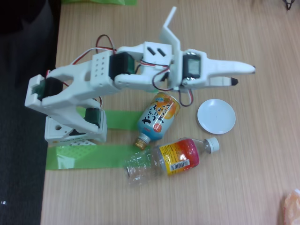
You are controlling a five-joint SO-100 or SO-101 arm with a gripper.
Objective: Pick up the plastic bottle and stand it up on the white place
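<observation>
One plastic bottle [164, 161] lies on its side on the bench [253, 187], cap toward the white place [216, 116] and just short of its rim. The blue-and-orange can [157, 119] lies tipped beside it, its base partly hidden under the arm. The pincer [243, 75] hovers above the plate, partly open and grasping nothing. An orange object [291, 206] is cut off at the lower right edge.

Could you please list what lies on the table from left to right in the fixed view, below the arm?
Green tape strips → blue-and-orange can → plastic bottle → white plate.
</observation>
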